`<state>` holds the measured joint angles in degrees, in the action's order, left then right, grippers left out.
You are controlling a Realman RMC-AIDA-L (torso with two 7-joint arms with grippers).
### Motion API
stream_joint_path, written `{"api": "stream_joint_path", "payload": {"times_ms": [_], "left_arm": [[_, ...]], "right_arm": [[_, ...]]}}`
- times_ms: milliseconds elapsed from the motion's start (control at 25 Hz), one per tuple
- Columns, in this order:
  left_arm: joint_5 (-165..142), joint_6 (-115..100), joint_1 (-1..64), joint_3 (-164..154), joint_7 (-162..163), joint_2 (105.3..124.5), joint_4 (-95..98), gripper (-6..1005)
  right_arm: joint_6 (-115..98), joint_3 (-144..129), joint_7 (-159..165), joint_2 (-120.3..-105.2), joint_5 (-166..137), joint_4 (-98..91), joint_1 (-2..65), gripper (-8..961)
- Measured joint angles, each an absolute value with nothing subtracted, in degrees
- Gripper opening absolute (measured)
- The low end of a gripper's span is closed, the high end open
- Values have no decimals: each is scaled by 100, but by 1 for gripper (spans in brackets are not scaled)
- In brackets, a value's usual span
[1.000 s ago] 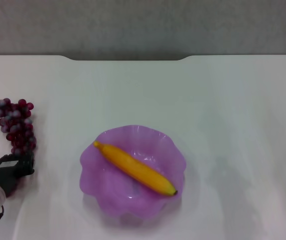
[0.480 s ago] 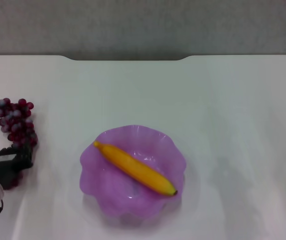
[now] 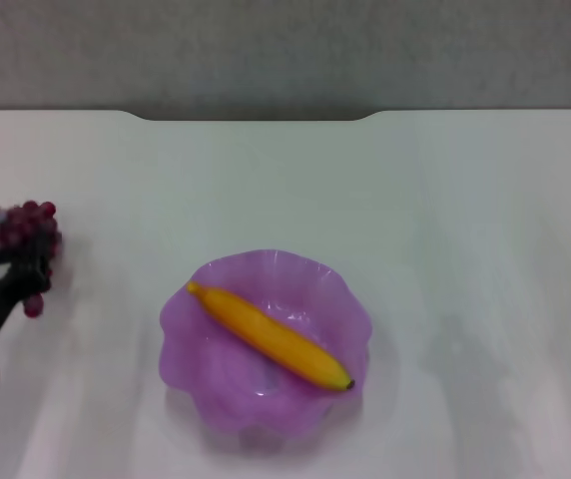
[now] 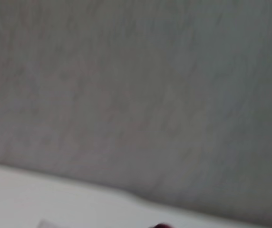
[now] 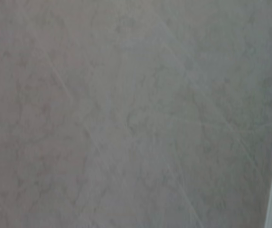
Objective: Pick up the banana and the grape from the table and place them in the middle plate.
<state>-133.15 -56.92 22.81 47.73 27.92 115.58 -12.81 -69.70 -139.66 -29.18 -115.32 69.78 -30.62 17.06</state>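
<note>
The banana [image 3: 271, 337] lies slantwise inside the middle plate [image 3: 196, 384], a purple dish with a wavy rim at the table's centre front. The grape [image 3: 21, 225] is at the far left of the table. My left gripper [image 3: 28, 271] is closed over its near end; the far end of the bunch sticks out past the fingers and one grape hangs below them. The bunch looks blurred and raised off the table [image 3: 266, 180]. A dark red grape edge also shows in the left wrist view [image 4: 161, 225]. My right gripper is out of view.
The table's far edge has a notch [image 3: 256, 117] with a grey wall behind it. Both wrist views show mostly grey wall.
My left gripper has moved farther away along the grape bunch and now covers its near half. The bunch looks shorter and blurred. The banana and plate have not moved.
</note>
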Motion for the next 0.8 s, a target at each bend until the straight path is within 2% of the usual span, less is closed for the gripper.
{"api": "stream_joint_path", "payload": {"times_ms": [80, 200, 520, 800], "left_arm": [[-13546, -6192, 2213, 4772, 3228, 11480, -1271, 241], [-13927, -7102, 2130, 4773, 3933, 11266, -1247, 239], [-15405, -9347, 2412, 4773, 5518, 10504, -1029, 234], [-16184, -10405, 2881, 4793, 5600, 10280, -1038, 235]], "right_arm": [[-6970, -13966, -2918, -11531, 6979, -3030, 1705, -1], [-6970, -13966, -2918, -11531, 6979, -3009, 1704, -1], [-6868, -13965, -2910, -11531, 6979, -3005, 1708, -2], [-6734, -13966, -2908, -11531, 6974, -2997, 1743, -2]]}}
